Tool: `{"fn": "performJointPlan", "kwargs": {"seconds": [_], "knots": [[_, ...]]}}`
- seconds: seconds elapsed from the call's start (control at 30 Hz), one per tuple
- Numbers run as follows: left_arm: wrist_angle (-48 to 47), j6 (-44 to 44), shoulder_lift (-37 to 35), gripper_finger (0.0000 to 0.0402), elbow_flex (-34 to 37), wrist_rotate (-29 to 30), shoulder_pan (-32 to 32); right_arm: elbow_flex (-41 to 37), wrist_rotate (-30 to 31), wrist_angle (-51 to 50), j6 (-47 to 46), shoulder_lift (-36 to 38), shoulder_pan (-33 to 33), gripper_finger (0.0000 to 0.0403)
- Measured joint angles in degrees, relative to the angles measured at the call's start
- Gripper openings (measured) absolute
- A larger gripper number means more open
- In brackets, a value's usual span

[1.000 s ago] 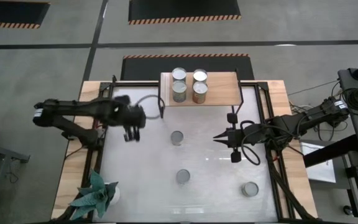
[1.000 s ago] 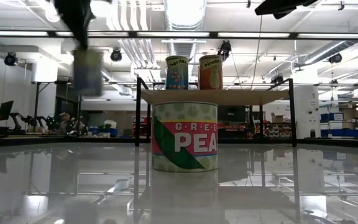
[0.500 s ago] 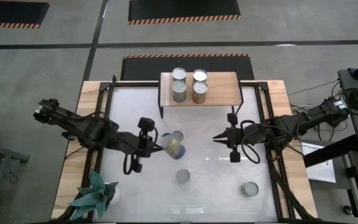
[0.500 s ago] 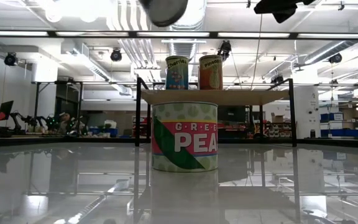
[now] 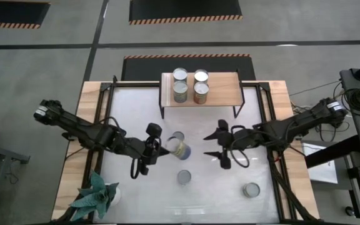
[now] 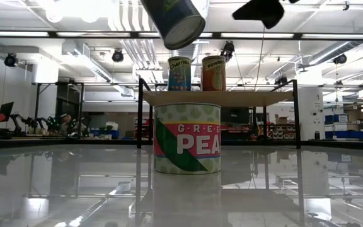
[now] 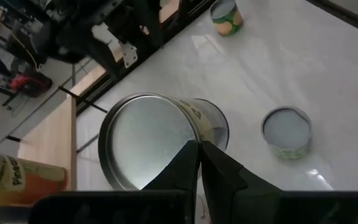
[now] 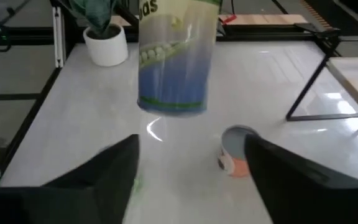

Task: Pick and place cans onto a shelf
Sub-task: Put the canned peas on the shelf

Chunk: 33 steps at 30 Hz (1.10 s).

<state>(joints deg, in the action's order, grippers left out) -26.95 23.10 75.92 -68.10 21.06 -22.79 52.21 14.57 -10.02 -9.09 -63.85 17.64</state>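
A can (image 5: 180, 150) with a blue and yellow label hangs slanted in the air over the table's middle, at the tips of my shut left gripper (image 5: 156, 146). It also shows in the low view (image 6: 176, 22) and the right wrist view (image 8: 176, 56). My right gripper (image 5: 207, 145) stands open just right of it, fingers spread wide (image 8: 191, 171) and apart from it. Several cans (image 5: 190, 84) stand on the shelf (image 5: 225, 92). Three more cans stand upright on the table (image 5: 177, 136) (image 5: 184, 177) (image 5: 250, 189). My left gripper has its closed fingertips (image 7: 196, 155) at the rim (image 7: 185, 134) of the can's silvery upper end; the fingers cover the exact place of contact. They come from the table's left, slanting down. The can is lifted clear and hangs tilted, lower end toward the right.
A green-peas can (image 6: 188, 139) stands close to the low camera. A teal plant in a white pot (image 5: 95, 197) sits at the near left corner. The shelf's black legs (image 8: 316, 81) stand at the far side. An orange can (image 8: 235, 152) sits below the held can.
My left gripper has swung from the far left toward the table's middle, carrying the can, which has tipped from upright to slanting. My right gripper has moved left toward the can and opened wide.
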Motion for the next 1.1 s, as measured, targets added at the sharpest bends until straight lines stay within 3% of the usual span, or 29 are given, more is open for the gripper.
{"fn": "performJointPlan", "kwargs": {"seconds": [0.17,0.27,0.67,1.1], "knots": [[0.2,2.0,0.7,0.0,-0.5,-0.1,0.0,5.9,-0.1,-0.2,-0.8,-6.0,-0.9,0.0349],[0.3,3.7,1.0,0.0,-0.6,-0.2,0.0,11.0,-1.9,-2.9,-0.5,-9.2,-1.8,0.0367],[0.9,10.8,1.0,0.0,-0.8,-0.2,0.0,28.8,-14.3,-16.9,1.5,-20.8,-6.8,0.037],[1.6,15.4,1.0,0.0,-0.9,-1.1,-0.1,31.9,-17.6,-17.0,4.7,-24.4,-7.9,0.0355]]}}
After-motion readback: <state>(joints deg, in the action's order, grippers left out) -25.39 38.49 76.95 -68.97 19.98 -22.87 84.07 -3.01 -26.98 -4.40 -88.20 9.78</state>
